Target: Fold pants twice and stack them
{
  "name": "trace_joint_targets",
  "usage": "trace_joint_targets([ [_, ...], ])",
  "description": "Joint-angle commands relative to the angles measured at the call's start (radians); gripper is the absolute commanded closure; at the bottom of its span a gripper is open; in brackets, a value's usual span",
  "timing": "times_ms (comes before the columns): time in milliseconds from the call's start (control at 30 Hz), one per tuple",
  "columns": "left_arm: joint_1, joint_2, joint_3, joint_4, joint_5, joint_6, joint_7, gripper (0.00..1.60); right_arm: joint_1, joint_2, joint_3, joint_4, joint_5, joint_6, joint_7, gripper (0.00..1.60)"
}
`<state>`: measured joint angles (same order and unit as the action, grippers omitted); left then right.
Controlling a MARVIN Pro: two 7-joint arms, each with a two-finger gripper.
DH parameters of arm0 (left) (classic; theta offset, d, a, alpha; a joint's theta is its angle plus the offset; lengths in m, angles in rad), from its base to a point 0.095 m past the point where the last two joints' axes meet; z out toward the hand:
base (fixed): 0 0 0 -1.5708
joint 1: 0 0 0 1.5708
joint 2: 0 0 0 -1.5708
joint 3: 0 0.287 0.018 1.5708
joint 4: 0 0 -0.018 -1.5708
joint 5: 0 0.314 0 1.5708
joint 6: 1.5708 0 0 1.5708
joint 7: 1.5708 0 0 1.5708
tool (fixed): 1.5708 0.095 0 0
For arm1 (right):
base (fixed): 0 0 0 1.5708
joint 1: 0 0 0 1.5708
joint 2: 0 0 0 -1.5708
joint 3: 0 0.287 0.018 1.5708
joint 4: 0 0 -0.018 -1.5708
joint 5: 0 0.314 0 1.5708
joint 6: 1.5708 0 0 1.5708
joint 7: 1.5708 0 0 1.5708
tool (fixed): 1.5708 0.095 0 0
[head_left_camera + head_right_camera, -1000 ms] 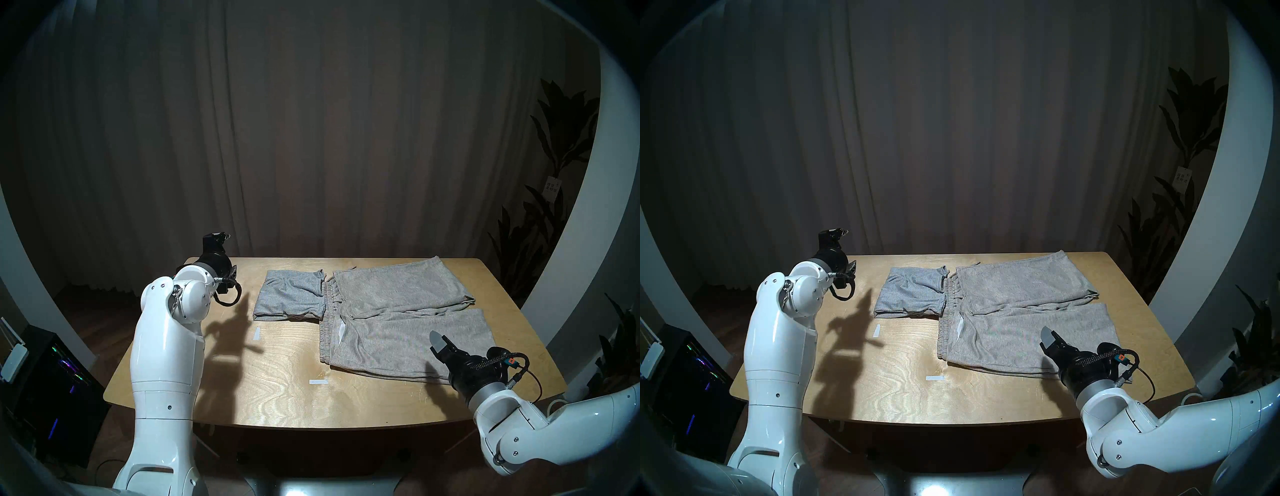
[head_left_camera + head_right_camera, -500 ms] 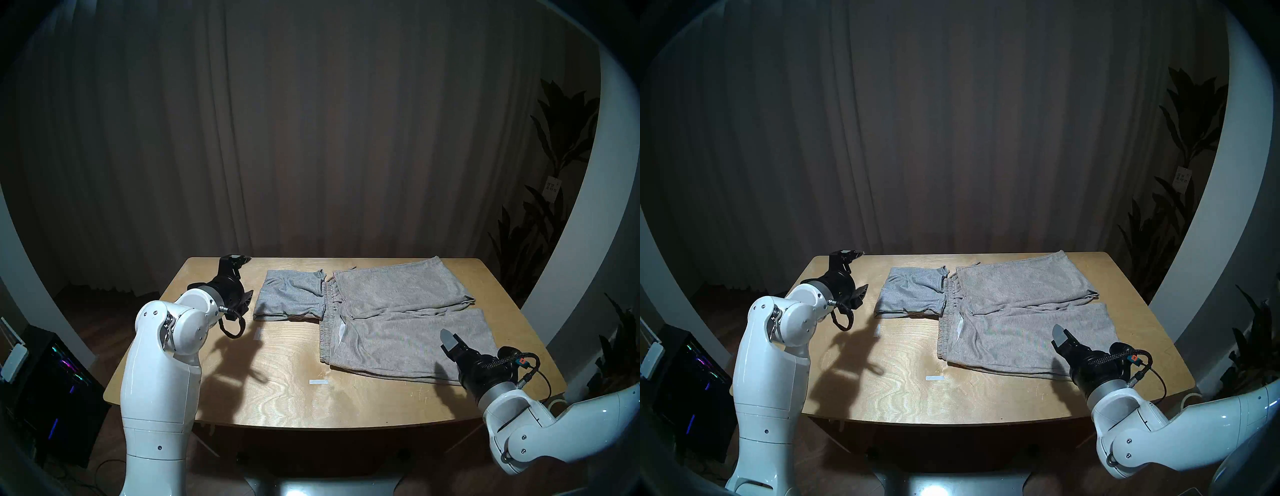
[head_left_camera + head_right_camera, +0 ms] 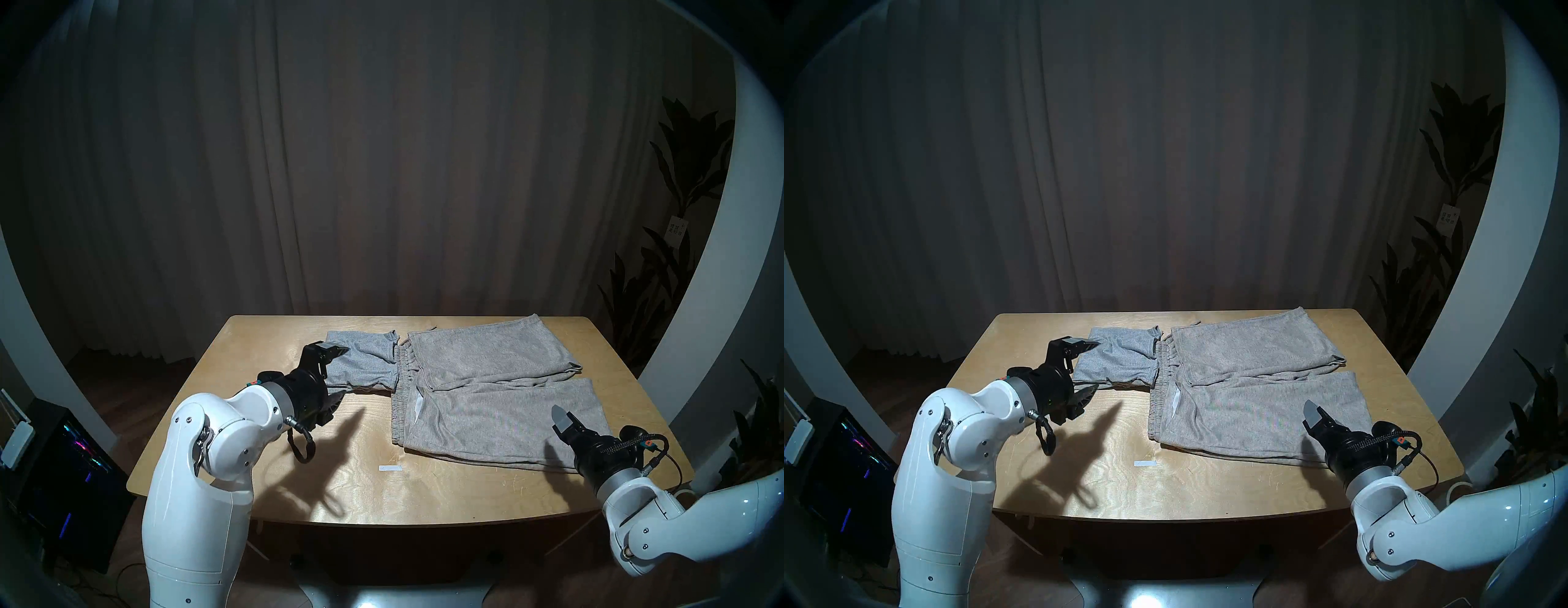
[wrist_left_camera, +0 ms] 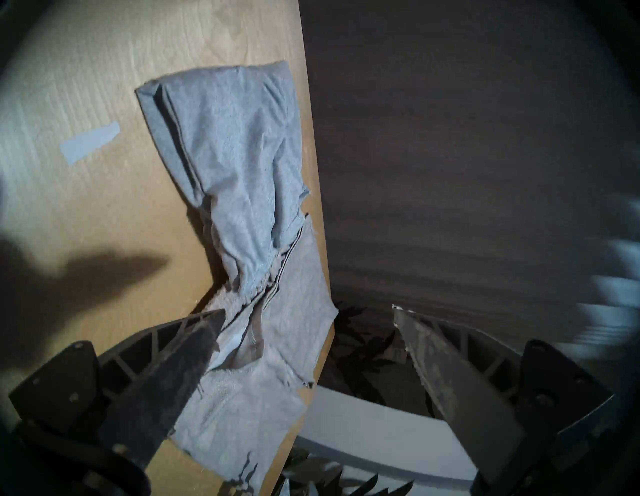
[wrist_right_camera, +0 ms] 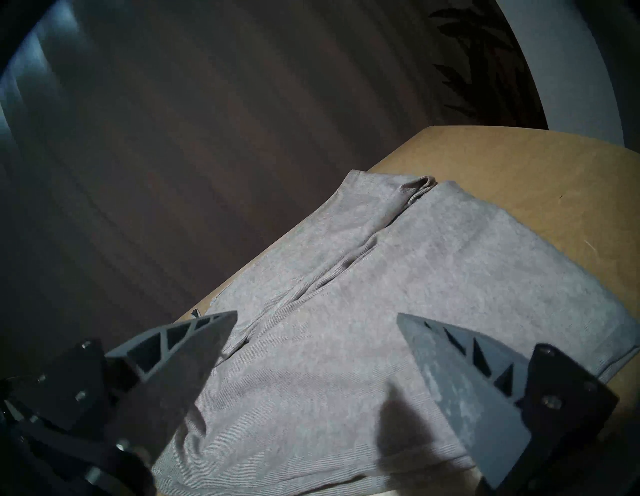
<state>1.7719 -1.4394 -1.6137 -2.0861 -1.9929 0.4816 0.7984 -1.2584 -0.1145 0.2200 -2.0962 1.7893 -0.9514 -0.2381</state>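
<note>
Standing wide open, the jaws of the left gripper (image 3: 335,373) hold nothing — they hang above the near left end of the small, folded, cool light grey knit pants (image 3: 360,361). In the left wrist view one finger tip sits over the crumpled grey cloth and the other sticks out past the far edge of the table. The right gripper (image 5: 317,318) is wide open too, with nothing in it. It hovers over the near leg of the big, warm beige-grey knit pants (image 3: 488,395), close to the hem end.

The small pants lie at the back of the pale wooden table (image 3: 339,475), a bit left of the middle. One end touches the gathered waistband (image 3: 401,407) of the big pants. The big pants are spread out flat on the right side, both legs side by side, not folded yet.

What could go wrong? I think the left gripper could pinch only the top layer of the small pants, and then the fold would fall open when lifted. Because the two pairs touch, pulling one could drag the other along. The back leg of the big pants lies close to the far edge — a hard tug could slide it off the table.
</note>
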Motion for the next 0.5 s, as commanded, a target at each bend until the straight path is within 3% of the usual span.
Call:
trace_joint_targets([
  [0,0.073,0.002,0.014,-0.108,-0.053,0.033,0.016,0.00,0.035,0.008,0.045,0.021,0.049,-0.009,0.089,0.00],
  [467,0.143,0.002,0.041,-0.118,-0.097,0.044,0.071,0.00,-0.008,-0.002,0.023,0.052,0.271,-0.009,0.136,0.00],
])
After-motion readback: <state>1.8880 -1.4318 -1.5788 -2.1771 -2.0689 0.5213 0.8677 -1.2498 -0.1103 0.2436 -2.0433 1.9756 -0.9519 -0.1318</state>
